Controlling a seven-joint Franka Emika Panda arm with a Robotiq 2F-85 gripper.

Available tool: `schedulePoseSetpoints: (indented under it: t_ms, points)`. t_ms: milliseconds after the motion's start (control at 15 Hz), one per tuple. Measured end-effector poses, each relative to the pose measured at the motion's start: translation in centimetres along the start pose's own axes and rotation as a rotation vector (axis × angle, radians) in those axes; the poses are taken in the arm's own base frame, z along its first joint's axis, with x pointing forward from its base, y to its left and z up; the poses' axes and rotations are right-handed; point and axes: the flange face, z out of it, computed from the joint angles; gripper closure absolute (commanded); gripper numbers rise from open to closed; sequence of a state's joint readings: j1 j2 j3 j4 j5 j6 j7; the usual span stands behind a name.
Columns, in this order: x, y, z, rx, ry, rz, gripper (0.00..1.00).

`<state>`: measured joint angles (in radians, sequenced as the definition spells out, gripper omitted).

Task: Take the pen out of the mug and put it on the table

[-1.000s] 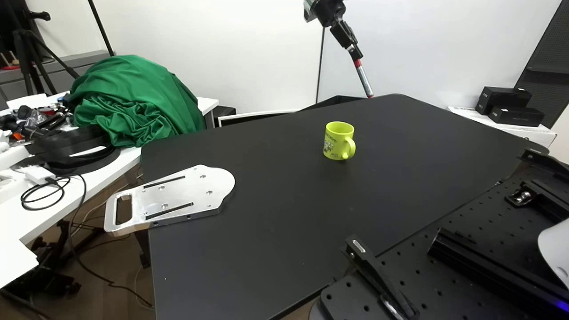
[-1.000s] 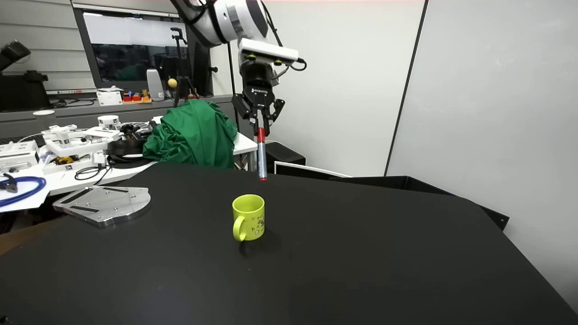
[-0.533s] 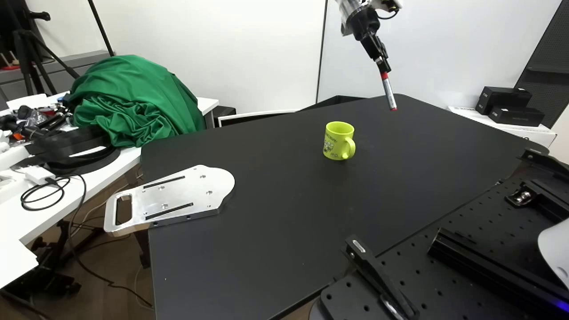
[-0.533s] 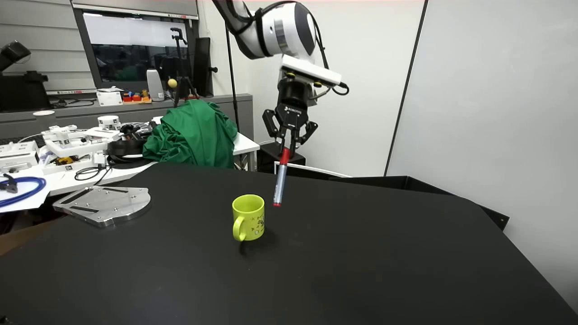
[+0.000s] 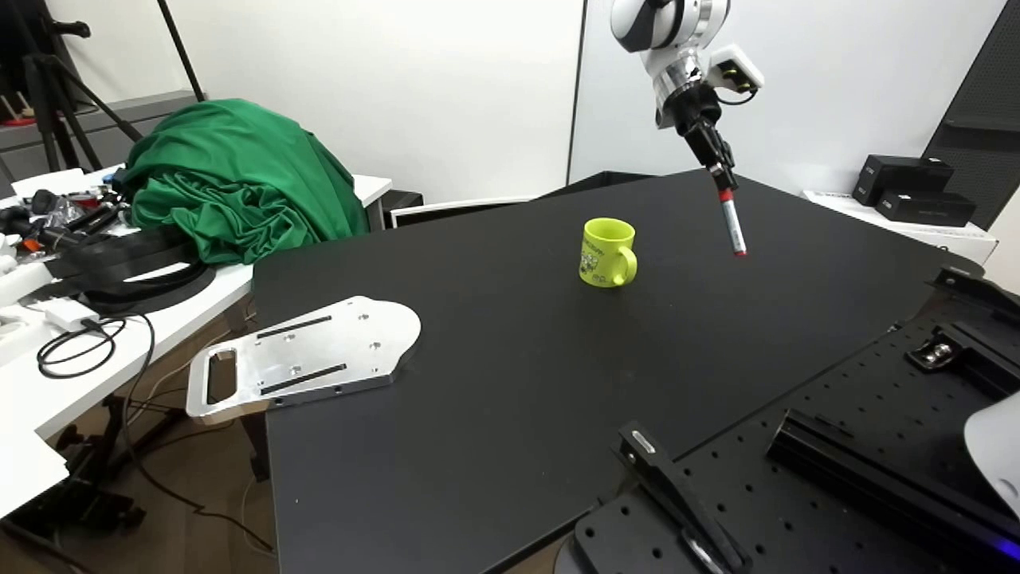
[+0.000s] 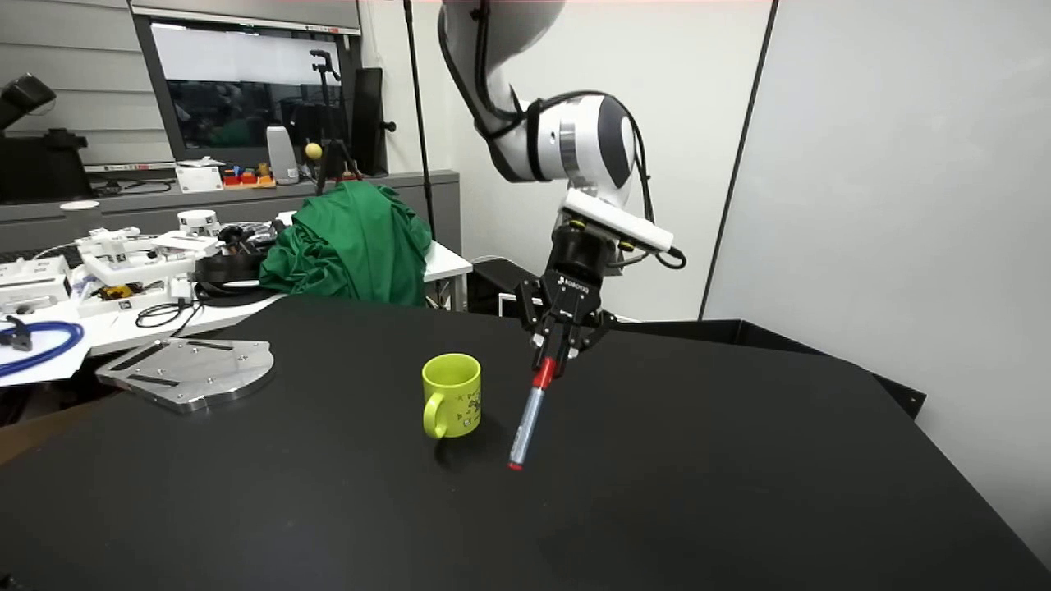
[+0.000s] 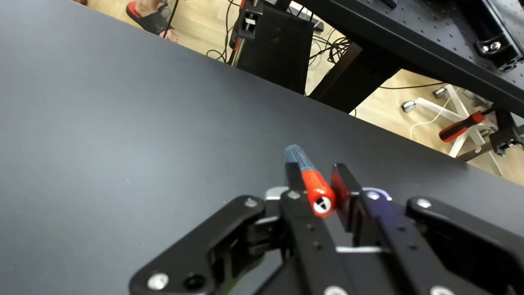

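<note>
White walls (image 5: pixel 382 96) rise behind the mug (image 5: pixel 599 257), which stands upright on the black table (image 5: pixel 478 446). Its handle (image 5: pixel 629 265) juts to the right in an exterior view, and dark print marks its yellow-green side.

Held over the table, the pen (image 6: pixel 529 419) is to the right of the mug in both exterior views, near yet apart from it. It slants, red end uppermost, grey barrel below, a small red tip at the bottom; I cannot tell whether that tip meets the table. The gripper (image 6: pixel 548 368) is clenched on the red end: in the wrist view its two fingers (image 7: pixel 293 176) flank the pen, and the grey part reaches out past them. Above the gripper hangs the arm (image 6: pixel 591 135), higher than the mug.

Silvery and slotted, a plate (image 5: pixel 319 351) lies to the left of the mug in both exterior views. Behind the mug and to its left, green cloth (image 5: pixel 247 183) is heaped on the desk (image 5: pixel 191 304), beside clutter (image 5: pixel 76 215) too jumbled to sort. In an exterior view, two boxes (image 5: pixel 924 209) sit well to the right of the mug, beyond the table, and a perforated board (image 5: pixel 853 399) lies nearer the camera than the mug, also to its right.
</note>
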<state>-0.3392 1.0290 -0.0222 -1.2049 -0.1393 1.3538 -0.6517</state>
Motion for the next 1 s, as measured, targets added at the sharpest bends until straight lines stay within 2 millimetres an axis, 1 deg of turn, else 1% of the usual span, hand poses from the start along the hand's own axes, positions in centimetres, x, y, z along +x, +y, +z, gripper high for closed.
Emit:
schedulePoseSetpoints:
  t_ms: [200, 400, 600, 867, 933, 1000]
  points:
    - [1.1, 2.4, 3.9, 0.064, -0.024, 0.008, 0.94]
    - [2.1, 4.1, 7.1, 0.115, -0.044, 0.014, 0.94]
    - [3.0, 5.3, 9.4, 0.152, -0.053, 0.018, 0.94]
    - [4.0, 6.2, 11.3, 0.177, -0.064, 0.022, 0.94]
    - [4.1, 6.3, 11.5, 0.184, -0.067, 0.022, 0.89]
    - [4.2, 6.3, 11.5, 0.188, -0.069, 0.022, 0.52]
